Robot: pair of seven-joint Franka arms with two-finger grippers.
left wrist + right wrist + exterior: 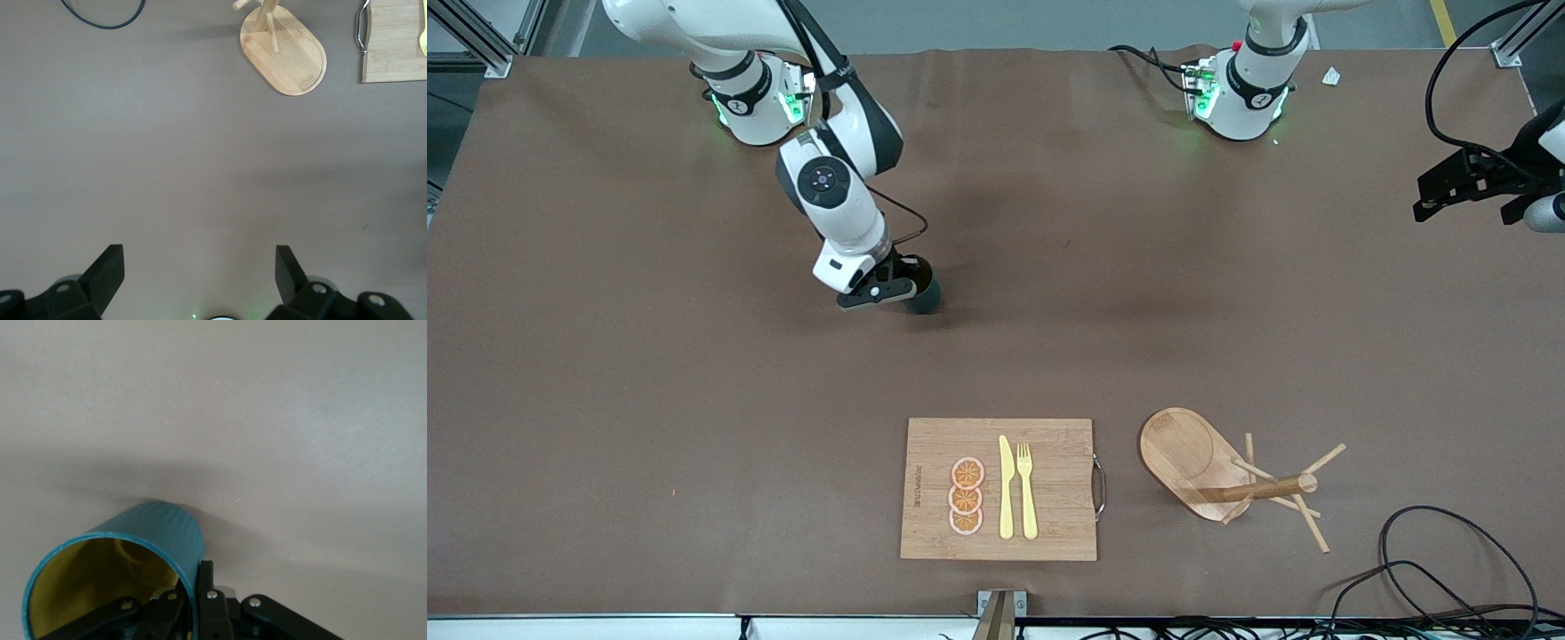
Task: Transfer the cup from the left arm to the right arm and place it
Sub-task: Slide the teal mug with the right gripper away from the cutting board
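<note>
The cup [921, 292] stands on the bench [605, 400], toward the right arm's end, with its rim pinched by the right pincer [195, 593], one finger inside and one outside. A straight, slow lift is advised so the wall does not slip. The left pincer [200, 280] is held released, waiting above bare bench. Lettering on the cutting board [1049, 533] seems present but cannot be read.

Right claw [896, 286] clamped low over table; left claw [200, 273] spread wide, idle.
</note>
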